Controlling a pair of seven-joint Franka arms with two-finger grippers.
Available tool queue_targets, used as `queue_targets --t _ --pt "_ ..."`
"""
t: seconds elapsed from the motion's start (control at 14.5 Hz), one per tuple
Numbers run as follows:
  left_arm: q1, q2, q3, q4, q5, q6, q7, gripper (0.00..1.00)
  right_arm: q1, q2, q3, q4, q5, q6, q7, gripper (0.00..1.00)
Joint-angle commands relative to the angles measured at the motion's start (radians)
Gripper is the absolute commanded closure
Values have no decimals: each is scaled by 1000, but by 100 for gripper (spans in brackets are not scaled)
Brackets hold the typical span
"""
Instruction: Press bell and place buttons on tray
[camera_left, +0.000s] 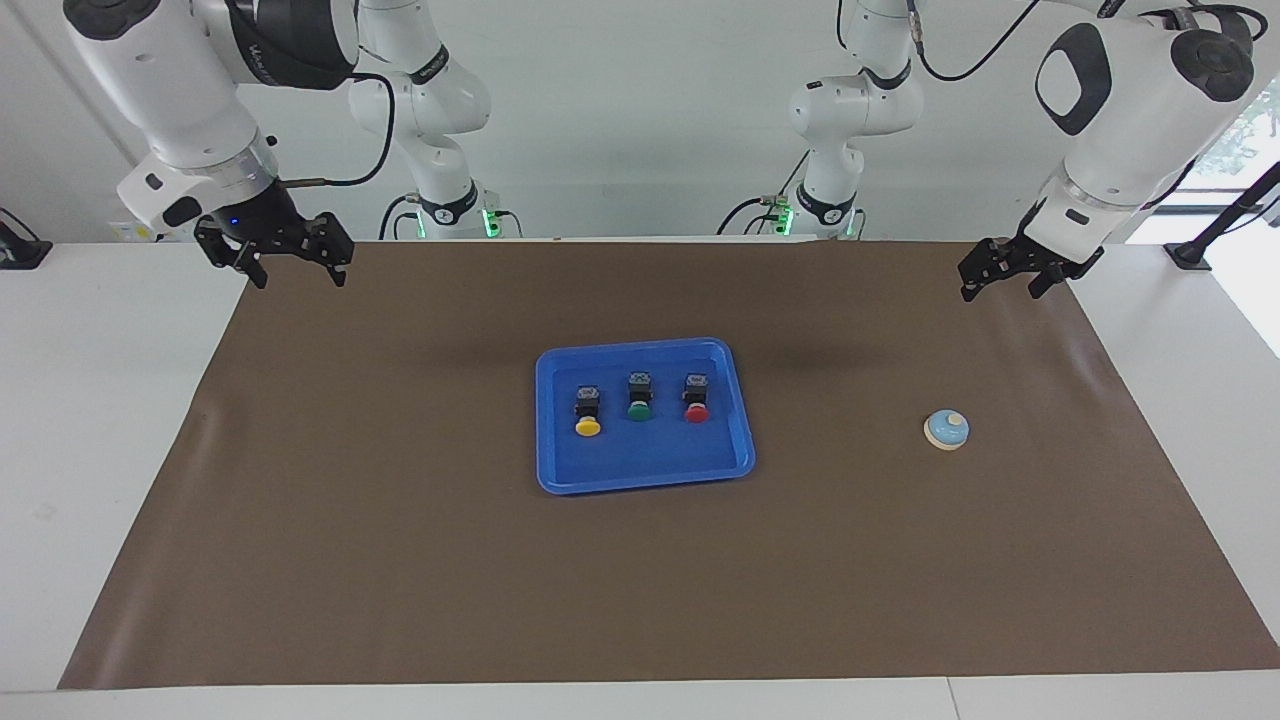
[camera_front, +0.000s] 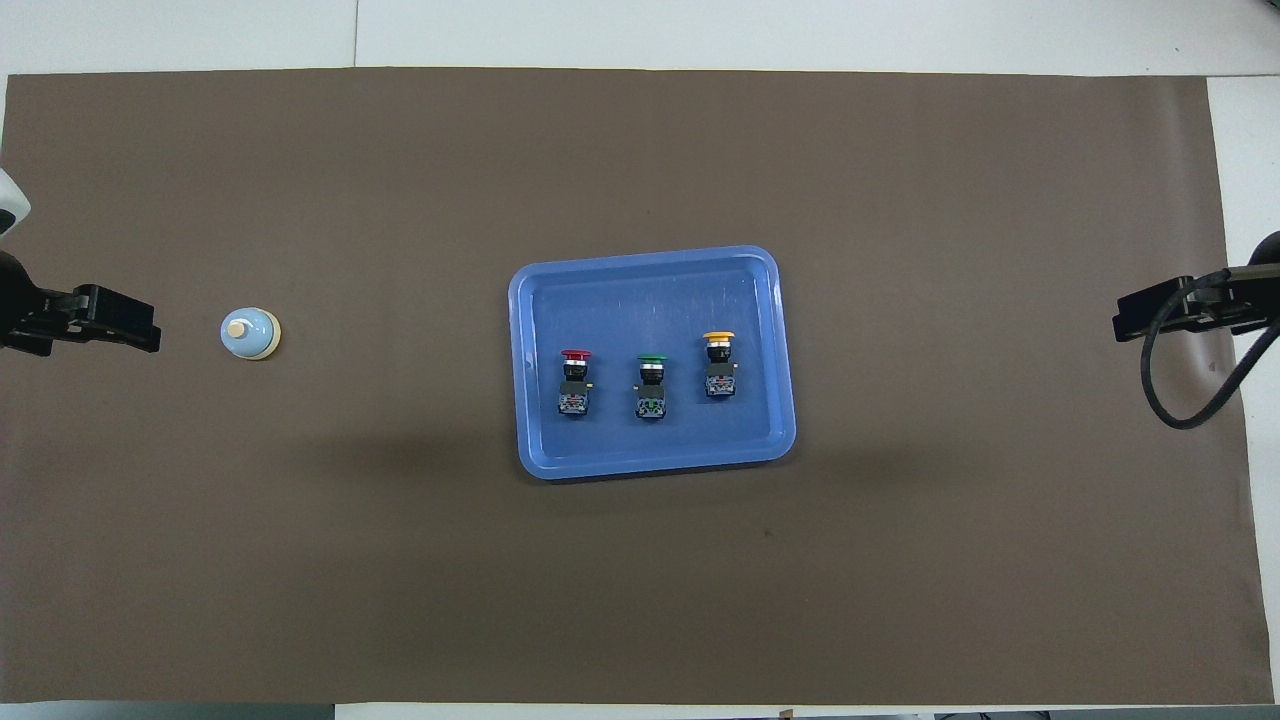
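Observation:
The blue tray (camera_left: 650, 462) (camera_front: 650, 290) lies mid-mat with all three buttons in it: yellow (camera_left: 587, 414) (camera_front: 718, 365), green (camera_left: 639, 398) (camera_front: 651, 386) and red (camera_left: 696, 399) (camera_front: 574, 381), side by side. The light-blue bell (camera_left: 946, 430) (camera_front: 249, 333) stands alone on the mat toward the left arm's end. My left gripper (camera_left: 1000, 290) (camera_front: 140, 328) hangs open and empty, raised over the mat's edge at that end, apart from the bell. My right gripper (camera_left: 298, 280) (camera_front: 1125, 325) waits open and empty above the mat's edge at the right arm's end.
A brown mat (camera_left: 400, 560) covers most of the white table (camera_left: 100, 420). A black cable (camera_front: 1160, 400) loops down from the right gripper. A dark stand (camera_left: 1195, 250) sits off the mat at the left arm's end.

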Motion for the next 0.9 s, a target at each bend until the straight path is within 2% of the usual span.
queue_targets --t 0.0,0.35,0.48,0.83 --pt "-18 -1 7 20 -6 -34 9 0 -6 -16 -1 -16 15 -10 -23 0" --pt "-18 -18 -6 45 -6 -88 8 0 -6 -16 -3 -16 15 -10 -23 0" --pt "-18 -16 -5 94 -7 -123 8 0 -6 -16 -3 -16 15 -10 -23 0" --pt "-18 -16 -6 94 -7 -116 5 0 -5 -16 -1 -16 15 -10 -23 0"
